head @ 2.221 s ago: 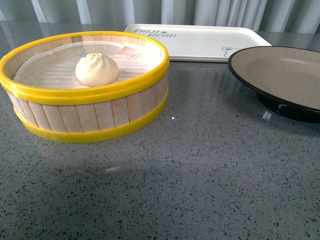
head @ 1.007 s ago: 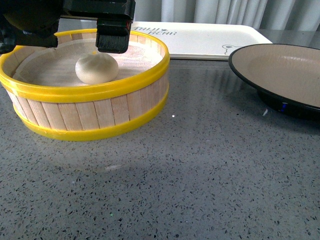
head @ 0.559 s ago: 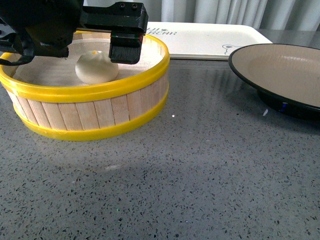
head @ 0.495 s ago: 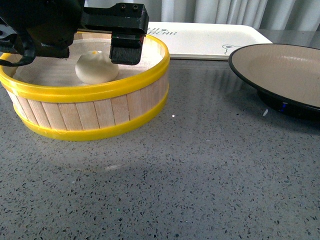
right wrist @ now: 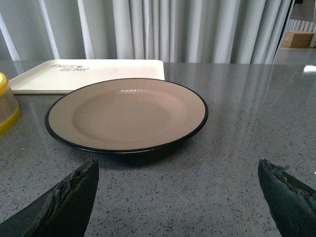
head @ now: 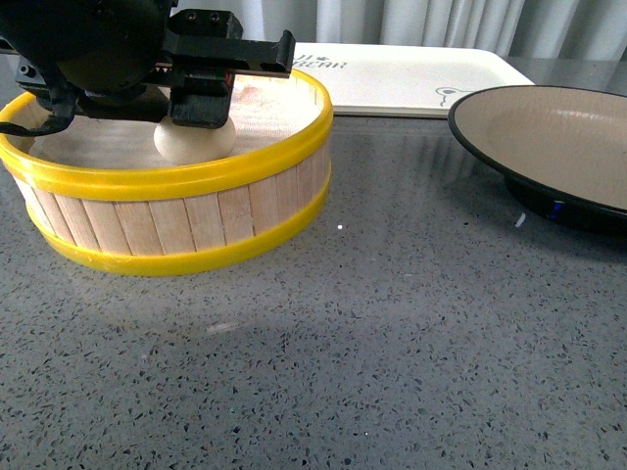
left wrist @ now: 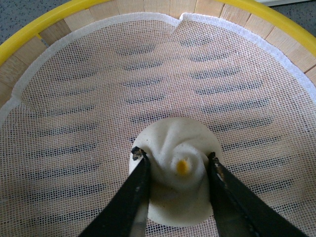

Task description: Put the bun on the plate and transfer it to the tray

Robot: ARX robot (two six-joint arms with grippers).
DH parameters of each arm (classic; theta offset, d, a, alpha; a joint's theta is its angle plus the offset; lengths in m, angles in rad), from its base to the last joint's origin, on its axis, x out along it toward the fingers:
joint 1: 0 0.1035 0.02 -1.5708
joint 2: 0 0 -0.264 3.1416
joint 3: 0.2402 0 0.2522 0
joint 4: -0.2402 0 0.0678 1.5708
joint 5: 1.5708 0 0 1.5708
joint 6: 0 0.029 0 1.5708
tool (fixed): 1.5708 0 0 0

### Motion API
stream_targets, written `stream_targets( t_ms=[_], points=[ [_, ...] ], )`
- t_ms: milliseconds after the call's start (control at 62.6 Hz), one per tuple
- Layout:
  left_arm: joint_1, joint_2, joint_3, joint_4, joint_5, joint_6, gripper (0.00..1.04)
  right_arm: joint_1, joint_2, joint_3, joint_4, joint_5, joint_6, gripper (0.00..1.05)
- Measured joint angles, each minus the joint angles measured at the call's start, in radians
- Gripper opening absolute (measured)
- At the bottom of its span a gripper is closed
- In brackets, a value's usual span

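The cream-white bun (head: 194, 143) sits inside the yellow-rimmed wooden steamer basket (head: 176, 230) at the left. My left gripper (head: 201, 113) is down in the basket and shut on the bun. In the left wrist view its two black fingers (left wrist: 133, 190) press the sides of the bun (left wrist: 175, 185), which rests on the white mesh liner. The tan plate (head: 558, 147) with a black rim stands at the right. The cream tray (head: 392, 78) lies at the back. My right gripper (right wrist: 177, 192) is open and empty, low over the table in front of the plate (right wrist: 126, 113).
The grey speckled tabletop (head: 392, 343) stretches across the front. The basket's yellow rim (left wrist: 44, 29) rings the mesh. The tray (right wrist: 84, 74) lies behind the plate. Curtains hang behind the table.
My left arm came into view from the left, lowered into the basket and closed its fingers on the bun. Plate and tray have not moved.
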Motion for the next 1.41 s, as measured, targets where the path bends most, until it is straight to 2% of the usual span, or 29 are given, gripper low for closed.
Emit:
stream_targets(
  t_ms=[224,463,655,831,1039,1406],
  points=[
    [0.002,0.000,0.000,-0.001,0.001,-0.002,0.04,0.000,0.000,0.000,0.000,0.000,0.000,0.96],
    [0.011,-0.003,0.033,-0.013,0.023,-0.005,0.04,0.000,0.000,0.000,0.000,0.000,0.000,0.96],
    [-0.020,-0.022,0.132,-0.013,0.095,-0.041,0.04,0.000,0.000,0.000,0.000,0.000,0.000,0.96],
    [-0.116,-0.013,0.210,0.031,0.132,-0.046,0.04,0.000,0.000,0.000,0.000,0.000,0.000,0.96],
    [-0.252,0.132,0.336,0.080,0.151,-0.043,0.04,0.000,0.000,0.000,0.000,0.000,0.000,0.96],
    [-0.365,0.298,0.467,0.081,0.170,-0.028,0.04,0.000,0.000,0.000,0.000,0.000,0.000,0.96]
  ],
)
